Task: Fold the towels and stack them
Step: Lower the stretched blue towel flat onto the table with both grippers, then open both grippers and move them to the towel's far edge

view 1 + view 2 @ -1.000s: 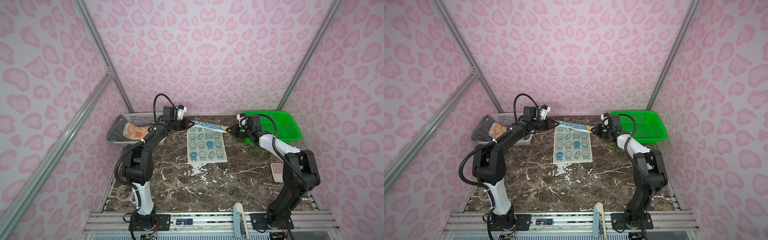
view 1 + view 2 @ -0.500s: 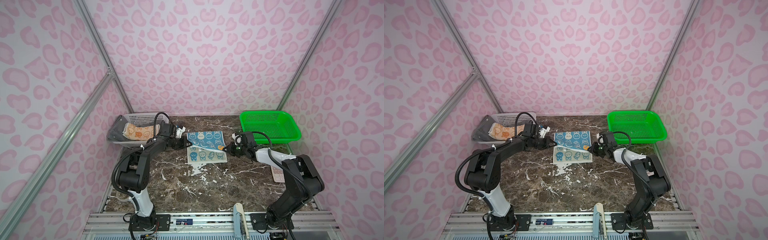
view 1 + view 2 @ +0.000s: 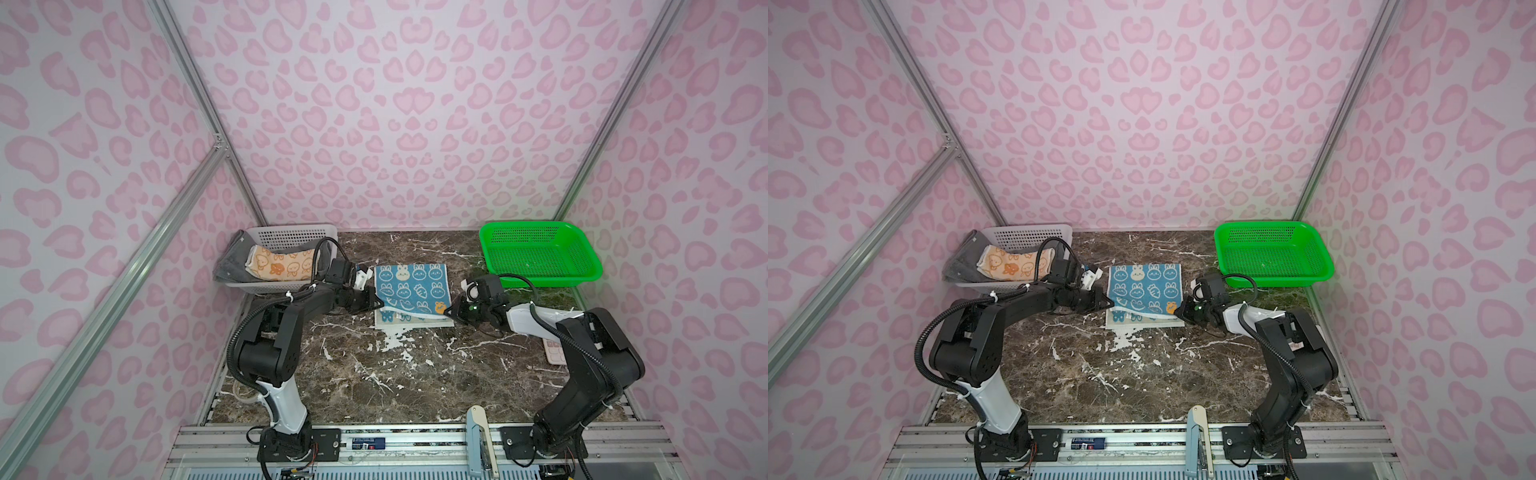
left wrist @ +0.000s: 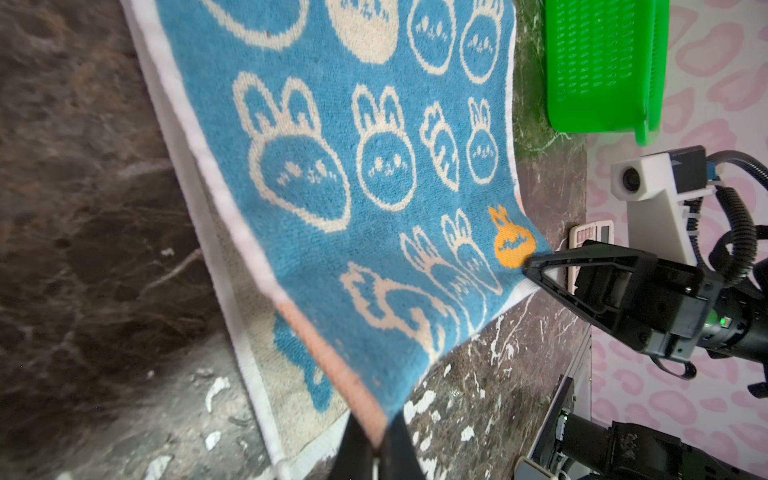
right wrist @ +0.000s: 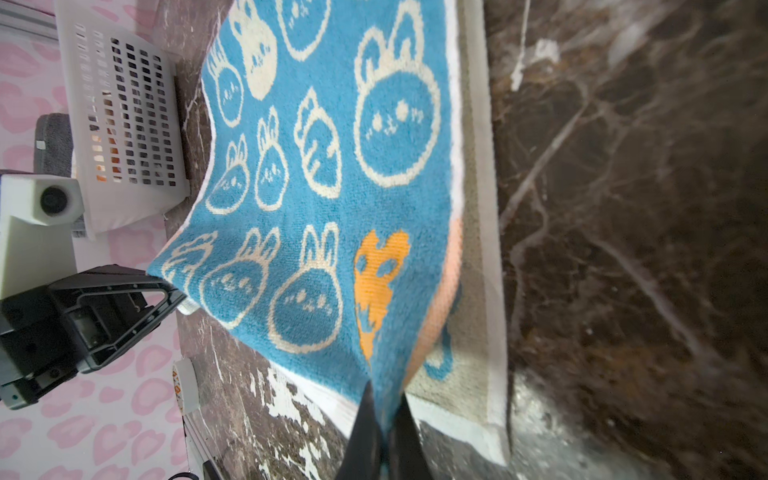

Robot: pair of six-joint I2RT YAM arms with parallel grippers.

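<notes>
Now pinching the blue rabbit towel (image 3: pixel 411 286) by its two near corners, with left gripper (image 3: pixel 377 304) and right gripper (image 3: pixel 448 311) each clamped on cloth. Sagging mid-table over its own cream underside, upper hem short of the lower hem. Bare marble tabletop (image 3: pixel 395 374) in front; white basket (image 3: pixel 299 228) close on the left, green basket (image 3: pixel 540 226) on the right.

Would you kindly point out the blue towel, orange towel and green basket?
blue towel (image 3: pixel 411 286): a top view, its printed face.
orange towel (image 3: pixel 280 264): a top view, its printed face.
green basket (image 3: pixel 523 235): a top view, its back wall.
</notes>
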